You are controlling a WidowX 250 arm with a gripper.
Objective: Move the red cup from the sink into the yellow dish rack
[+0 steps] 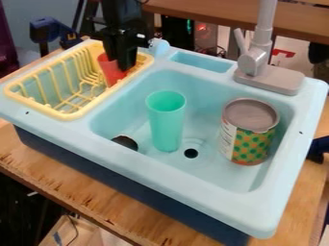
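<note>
The black gripper (122, 60) hangs down at the upper left, over the right end of the yellow dish rack (74, 115). It overlaps the upper right part of a red cup (110, 72), which leans inside the rack. Part of the cup is hidden behind the gripper. In the light blue sink (212, 180) a green cup (167, 122) stands upright near the middle. To its right is a can (247, 132) with a grey top and a green-and-orange dotted side. A small dark item (125, 142) lies at the basin's left side.
A grey faucet (256, 60) rises from the sink's back right corner, beside a shallow recess (202, 62) in the back rim. The sink sits on a wooden table (83, 185). Behind the rack is a dark blue clamp (48, 31).
</note>
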